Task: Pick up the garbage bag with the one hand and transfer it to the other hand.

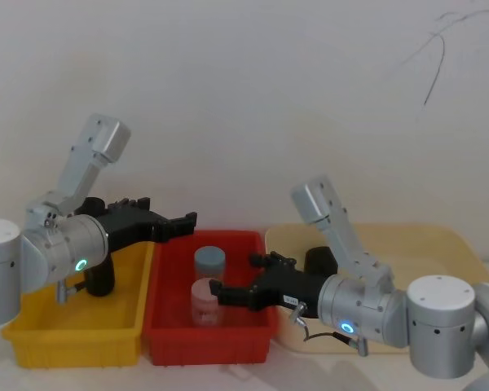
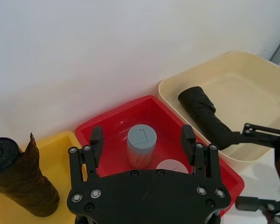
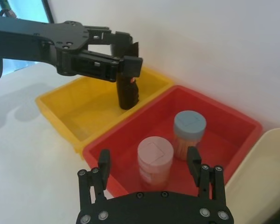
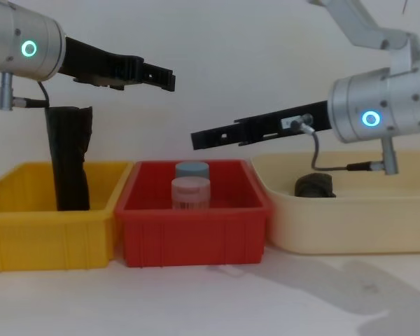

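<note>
The garbage bag [image 2: 205, 116], a thick black roll, lies in the cream bin [image 2: 233, 65]; from the side it shows low behind the bin's wall [image 4: 315, 186], and its end peeks out past the right arm [image 1: 320, 259]. My left gripper [image 1: 187, 220], on the green-ring arm, hangs open and empty high over the edge between the yellow and red bins [image 2: 141, 140] [image 4: 168, 78]. My right gripper [image 1: 216, 289], on the blue-ring arm, reaches leftward over the red bin [image 3: 148, 161] [image 4: 196, 138], also open and empty. Neither touches the bag.
A slimmer black roll with a ragged top [image 4: 68, 161] stands in the yellow bin [image 1: 73, 342]. The red bin [image 1: 208, 338] holds a grey-lidded jar [image 1: 209, 262] and a pink-lidded jar [image 1: 205, 297]. A white wall runs close behind the bins.
</note>
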